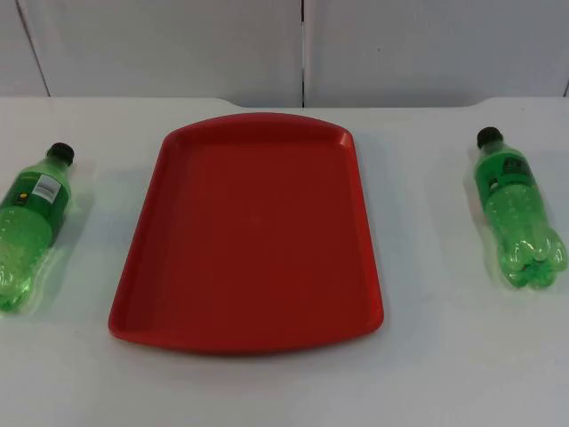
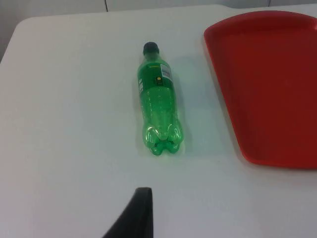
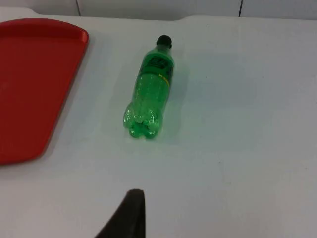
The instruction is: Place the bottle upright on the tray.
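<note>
Two green bottles lie flat, caps toward wall: left bottle (image 1: 28, 227) ahead of left gripper (image 2: 133, 213), right bottle (image 1: 517, 209) ahead of right gripper (image 3: 126, 213). Red tray (image 1: 142, 258) between. Can't tell if grippers open.

Left bottle (image 1: 28, 233) edge-cropped in top view, tray (image 2: 277, 89) in wrist views.
</note>
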Motion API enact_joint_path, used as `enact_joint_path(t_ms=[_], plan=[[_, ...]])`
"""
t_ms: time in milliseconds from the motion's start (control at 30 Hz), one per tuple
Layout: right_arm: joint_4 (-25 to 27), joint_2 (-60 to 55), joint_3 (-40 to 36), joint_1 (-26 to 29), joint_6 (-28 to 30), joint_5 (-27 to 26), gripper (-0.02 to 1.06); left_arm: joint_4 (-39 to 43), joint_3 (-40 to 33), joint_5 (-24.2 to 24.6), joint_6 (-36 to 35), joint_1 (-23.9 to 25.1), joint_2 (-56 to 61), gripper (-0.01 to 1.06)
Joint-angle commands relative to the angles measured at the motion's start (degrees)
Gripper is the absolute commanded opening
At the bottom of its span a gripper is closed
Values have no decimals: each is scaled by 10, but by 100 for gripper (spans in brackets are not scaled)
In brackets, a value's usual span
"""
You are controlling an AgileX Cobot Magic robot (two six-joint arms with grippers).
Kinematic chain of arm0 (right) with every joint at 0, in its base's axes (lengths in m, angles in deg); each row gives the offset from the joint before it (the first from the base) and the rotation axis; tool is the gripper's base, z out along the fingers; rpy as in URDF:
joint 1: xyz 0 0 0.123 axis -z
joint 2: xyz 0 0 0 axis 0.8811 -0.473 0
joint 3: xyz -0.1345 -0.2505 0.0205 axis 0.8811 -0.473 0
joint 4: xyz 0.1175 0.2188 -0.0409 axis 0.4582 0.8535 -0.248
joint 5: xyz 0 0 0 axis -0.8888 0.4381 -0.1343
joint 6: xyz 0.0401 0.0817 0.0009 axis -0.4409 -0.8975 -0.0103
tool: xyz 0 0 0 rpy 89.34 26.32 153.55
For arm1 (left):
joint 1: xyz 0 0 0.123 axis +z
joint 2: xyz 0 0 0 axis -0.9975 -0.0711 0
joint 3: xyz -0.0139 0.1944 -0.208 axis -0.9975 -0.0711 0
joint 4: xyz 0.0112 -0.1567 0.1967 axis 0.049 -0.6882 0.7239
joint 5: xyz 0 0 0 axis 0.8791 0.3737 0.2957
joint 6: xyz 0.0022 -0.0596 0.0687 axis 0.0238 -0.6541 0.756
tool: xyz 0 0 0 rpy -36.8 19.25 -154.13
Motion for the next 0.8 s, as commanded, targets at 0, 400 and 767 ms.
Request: enact_joint_path(t_ms=[0, 400, 767], plan=[[-4, 2, 22, 2, 5, -21, 104, 3, -2, -5, -4, -3, 2, 105], [-4, -184, 134, 2, -15, -93, 104, 1, 16, -33, -4, -3, -53, 105], [-4, -444, 281, 2, -25, -106, 104, -15, 16, -90, -5, -3, -132, 105]])
